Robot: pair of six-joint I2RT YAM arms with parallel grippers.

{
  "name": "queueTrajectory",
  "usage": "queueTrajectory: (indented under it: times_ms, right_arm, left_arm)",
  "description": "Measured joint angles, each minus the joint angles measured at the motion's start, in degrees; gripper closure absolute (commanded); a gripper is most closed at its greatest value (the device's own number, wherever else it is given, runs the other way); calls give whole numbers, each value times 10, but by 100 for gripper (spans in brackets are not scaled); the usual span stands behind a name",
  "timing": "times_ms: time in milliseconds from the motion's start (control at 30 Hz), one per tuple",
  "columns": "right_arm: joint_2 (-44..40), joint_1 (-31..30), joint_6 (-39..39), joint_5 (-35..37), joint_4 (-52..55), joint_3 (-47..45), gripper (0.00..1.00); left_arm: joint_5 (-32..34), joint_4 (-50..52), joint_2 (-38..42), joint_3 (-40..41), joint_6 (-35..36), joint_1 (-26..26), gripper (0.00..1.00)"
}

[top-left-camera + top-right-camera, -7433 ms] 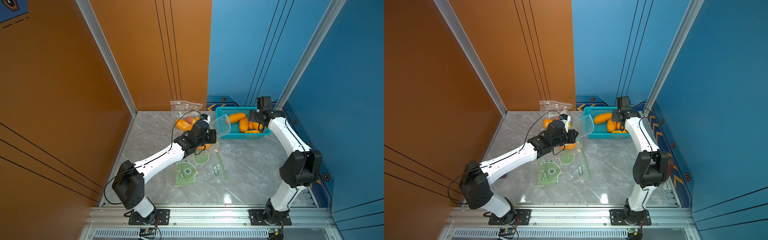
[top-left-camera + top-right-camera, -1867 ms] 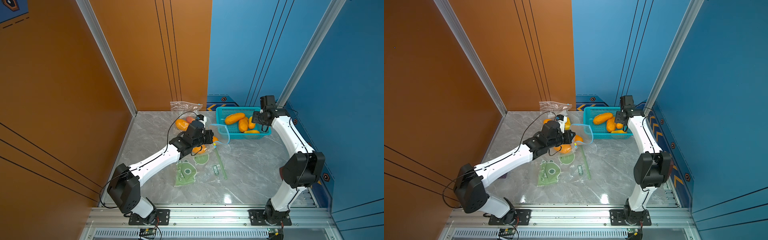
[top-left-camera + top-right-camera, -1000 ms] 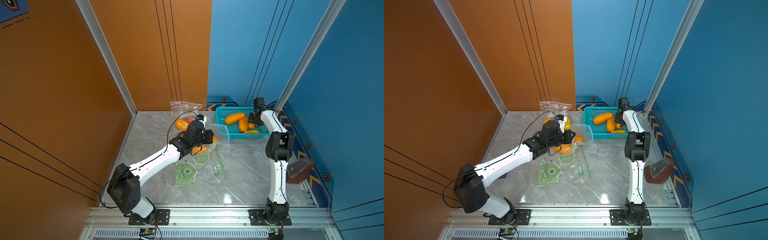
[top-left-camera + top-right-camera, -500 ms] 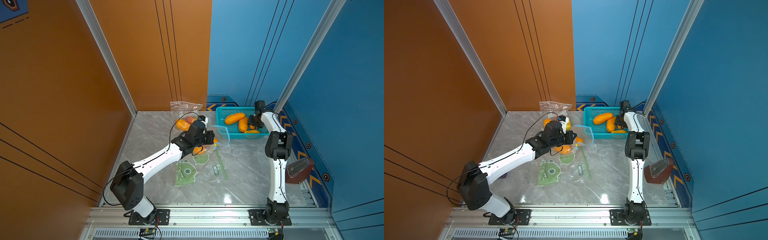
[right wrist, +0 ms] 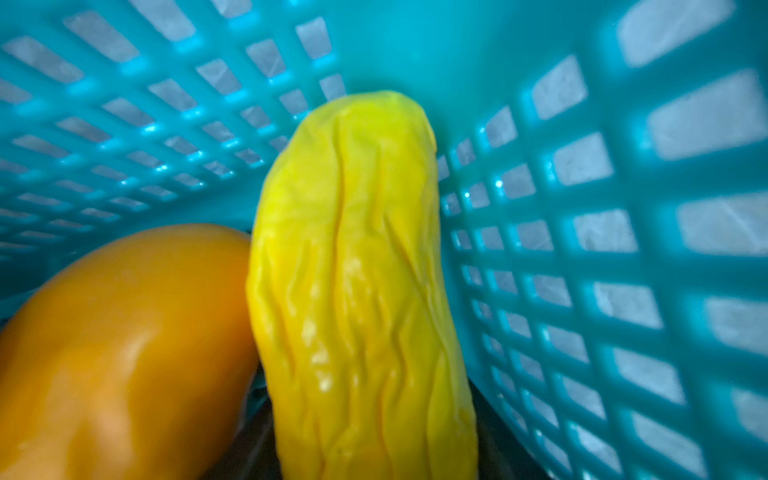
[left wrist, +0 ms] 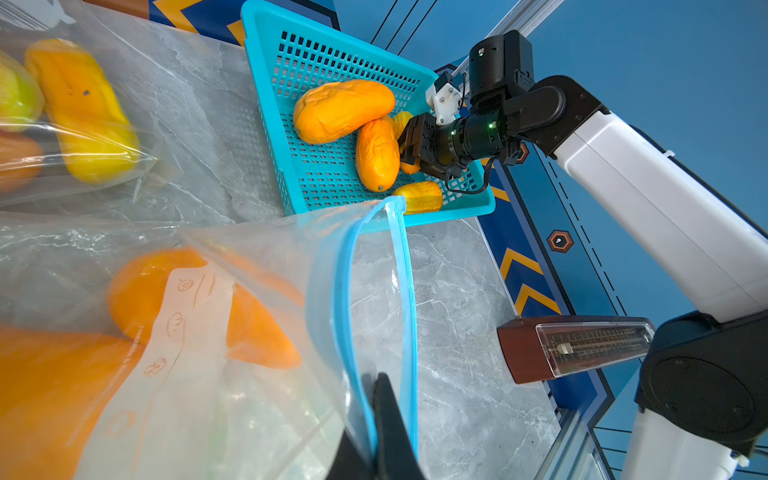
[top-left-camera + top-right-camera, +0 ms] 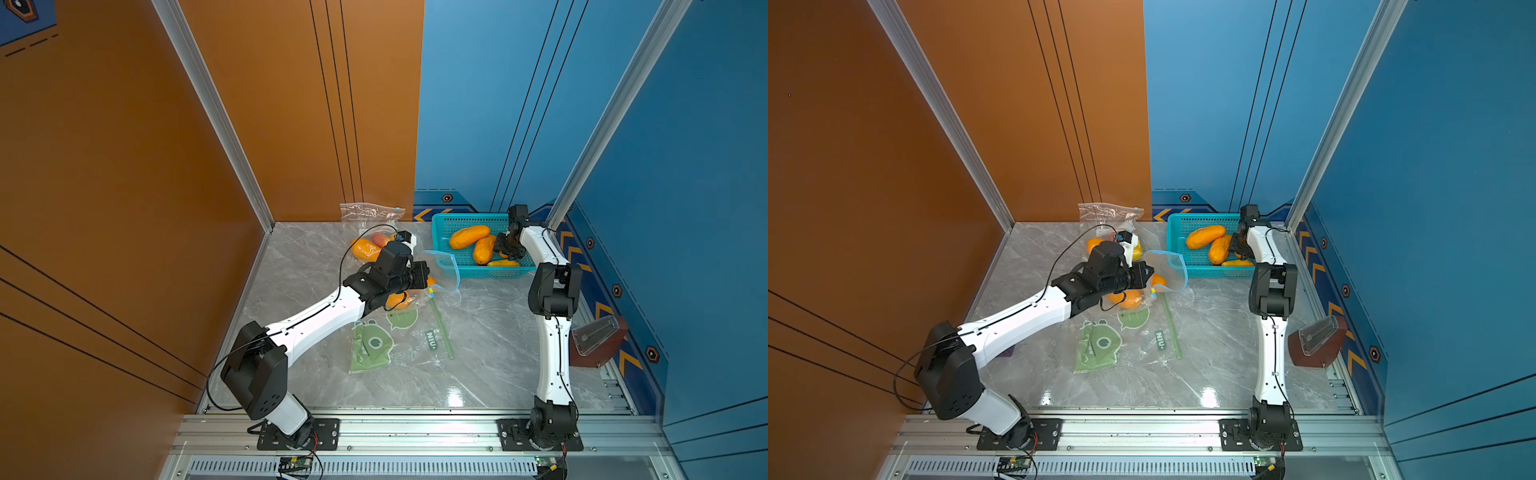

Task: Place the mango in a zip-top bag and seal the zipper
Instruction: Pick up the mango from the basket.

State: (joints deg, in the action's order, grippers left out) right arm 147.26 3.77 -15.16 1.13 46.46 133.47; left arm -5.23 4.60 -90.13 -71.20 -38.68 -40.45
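My left gripper (image 7: 426,276) (image 7: 1150,272) (image 6: 380,399) is shut on the blue zipper rim of a clear zip-top bag (image 7: 442,270) (image 7: 1167,270) (image 6: 249,332), holding its mouth up and open toward the basket. Orange fruit (image 6: 137,291) lies inside that bag. My right gripper (image 7: 505,249) (image 7: 1239,249) (image 6: 409,145) reaches down into the teal basket (image 7: 440,226) (image 6: 266,83). Its fingers are closing around a wrinkled yellow mango (image 5: 357,270). An orange mango (image 5: 124,332) lies beside it.
More mangoes (image 7: 469,237) (image 7: 484,249) lie in the basket. A filled bag of fruit (image 7: 370,245) sits behind the left arm, and its top leans on the back wall. A flat green-printed bag (image 7: 374,345) lies mid-table. A brown metronome (image 7: 596,340) stands at the right edge.
The right arm's elbow has folded back and its gripper has gone down into the basket at the yellow mango. The left gripper keeps hold of the bag rim, shifted slightly.
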Motion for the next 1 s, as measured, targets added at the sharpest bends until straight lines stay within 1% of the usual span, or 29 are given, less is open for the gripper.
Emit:
queueTrajectory:
  times_ms: [100, 233, 267, 400, 533, 667, 833, 1000]
  right_arm:
    - [0, 0, 0, -2, 0, 0, 59]
    - [0, 0, 2, -5, 0, 0, 77]
    - [-2, 0, 3, -6, 0, 0, 80]
    - [-28, 0, 4, -11, 0, -20, 86]
    - [-92, 0, 4, -13, -2, -58, 88]
    - [-186, 0, 4, -15, -17, -111, 89]
    - [-317, -1, 3, -35, -49, -216, 88]
    - [-444, -16, 1, -82, -70, -342, 88]
  left_arm:
    - [0, 0, 0, -1, 0, 0, 100]
    - [0, 1, 0, -2, 0, 0, 100]
    - [0, 2, 0, -2, 0, 0, 100]
    - [0, 2, 0, -2, 0, 0, 100]
    - [0, 4, 0, -2, 0, 0, 100]
    - [0, 4, 0, -2, 0, 0, 100]
    - [0, 6, 0, -2, 0, 0, 100]
    - [-7, 9, 0, -2, 3, 0, 100]
